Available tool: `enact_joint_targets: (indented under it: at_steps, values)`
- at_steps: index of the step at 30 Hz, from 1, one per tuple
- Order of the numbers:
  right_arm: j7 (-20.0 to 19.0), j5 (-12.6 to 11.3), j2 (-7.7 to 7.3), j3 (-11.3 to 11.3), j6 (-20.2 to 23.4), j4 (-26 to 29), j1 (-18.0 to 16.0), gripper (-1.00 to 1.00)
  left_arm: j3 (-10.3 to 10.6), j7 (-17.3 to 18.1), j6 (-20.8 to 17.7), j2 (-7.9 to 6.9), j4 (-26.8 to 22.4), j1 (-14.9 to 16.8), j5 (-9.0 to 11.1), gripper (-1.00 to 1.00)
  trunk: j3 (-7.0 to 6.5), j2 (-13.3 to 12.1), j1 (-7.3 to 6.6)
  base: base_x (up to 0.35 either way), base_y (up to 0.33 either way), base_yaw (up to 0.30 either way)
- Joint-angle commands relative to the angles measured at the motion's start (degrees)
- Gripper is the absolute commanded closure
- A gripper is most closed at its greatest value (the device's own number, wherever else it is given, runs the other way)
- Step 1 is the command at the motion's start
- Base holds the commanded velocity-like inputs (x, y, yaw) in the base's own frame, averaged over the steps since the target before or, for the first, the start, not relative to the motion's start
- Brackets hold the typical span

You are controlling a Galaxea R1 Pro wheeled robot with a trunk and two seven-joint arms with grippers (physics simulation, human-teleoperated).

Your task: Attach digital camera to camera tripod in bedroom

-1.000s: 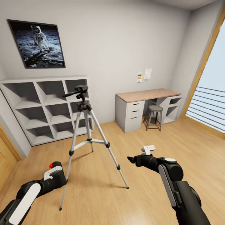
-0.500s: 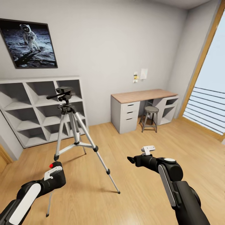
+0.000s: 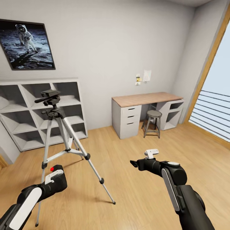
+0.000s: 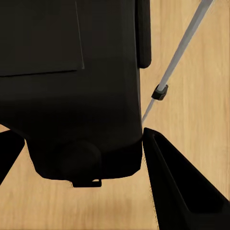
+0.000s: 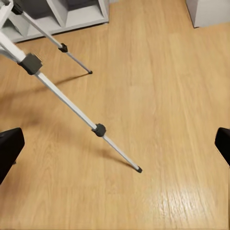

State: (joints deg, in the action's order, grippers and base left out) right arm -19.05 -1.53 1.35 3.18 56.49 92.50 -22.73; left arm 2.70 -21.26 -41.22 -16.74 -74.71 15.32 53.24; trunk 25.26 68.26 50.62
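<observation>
The camera tripod (image 3: pixel 65 140) stands on the wood floor at the left, silver legs spread, its black pan head (image 3: pixel 49 95) bare on top. In the left wrist view the black digital camera (image 4: pixel 72 96) sits between the fingers (image 4: pixel 177 187), with my left gripper (image 3: pixel 56 180) shut on it, low beside the tripod's near leg (image 4: pixel 168 76). My right gripper (image 3: pixel 134 163) hangs open over bare floor, to the right of the tripod. A tripod leg (image 5: pixel 72 108) crosses the right wrist view, where the fingertips (image 5: pixel 9 148) stand far apart.
White cube shelves (image 3: pixel 28 127) line the left of the back wall behind the tripod, under an astronaut picture (image 3: pixel 27 44). A desk (image 3: pixel 147 99) with drawers and a stool (image 3: pixel 153 123) stand at the back right. A striped balcony rail (image 3: pixel 210 111) is at the right.
The whole picture has shifted: the tripod, shelves and picture now sit further left in the head view, so the camera has turned. Both arms hold the same pose.
</observation>
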Motion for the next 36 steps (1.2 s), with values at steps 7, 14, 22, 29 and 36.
enact_joint_targets:
  at_steps: [7,14,22,29,36]
  values:
    - [-0.01,-0.14,-0.02,-0.06,0.21,0.05,-0.03,-1.0,0.11,-0.1,0.09,-0.05,0.16,0.06,0.49,1.0,0.06,0.04,0.02,0.112,-0.196,0.26]
    - [0.01,-0.14,-0.03,-0.05,0.2,0.05,-0.03,-1.0,0.11,0.12,0.16,-0.05,0.25,0.06,0.54,1.0,0.06,0.04,0.02,0.021,-0.036,0.279]
    - [0.0,-0.14,-0.03,-0.07,0.17,0.05,-0.04,-1.0,0.11,0.09,0.17,-0.05,0.26,0.06,0.53,1.0,0.06,0.04,0.02,0.003,-0.056,0.283]
    - [0.01,-0.14,-0.06,-0.08,0.08,0.05,-0.03,-1.0,0.11,-0.24,0.17,-0.05,0.27,0.06,0.54,1.0,0.06,0.04,0.02,0.0,-0.252,0.208]
    - [-0.02,-0.14,-0.1,-0.06,-0.28,0.05,-0.03,-1.0,0.11,-0.43,0.17,-0.05,0.25,0.06,0.55,1.0,0.06,0.04,0.02,0.0,-0.315,0.019]
